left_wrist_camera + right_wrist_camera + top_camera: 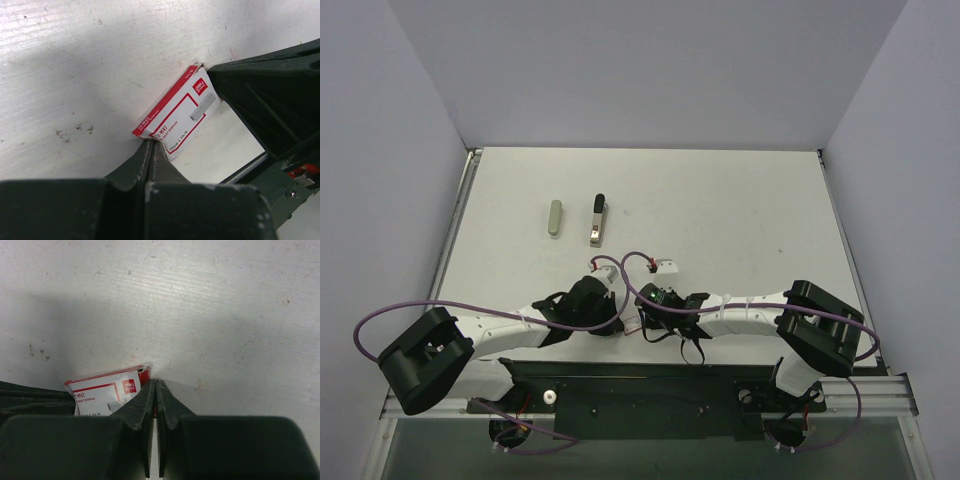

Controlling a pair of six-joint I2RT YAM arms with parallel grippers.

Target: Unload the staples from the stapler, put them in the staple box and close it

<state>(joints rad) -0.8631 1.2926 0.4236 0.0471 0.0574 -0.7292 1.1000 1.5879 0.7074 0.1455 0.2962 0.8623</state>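
Observation:
The stapler [598, 220], a slim silvery-beige bar with a black far end, lies on the table well beyond both grippers. No staples show. My left gripper [617, 318] and right gripper [646, 318] meet near the table's near edge. In the left wrist view the left gripper [151, 144] is shut, its tips touching the near edge of a small red-and-white staple box [175, 115]. In the right wrist view the right gripper [156, 382] is shut, its tips against the right end of the same box [107, 392].
A small grey box [555, 217] lies just left of the stapler. The right gripper's dark body [270, 100] fills the right of the left wrist view. The white table [740, 210] is walled on three sides. A black rail [650, 385] runs along the near edge.

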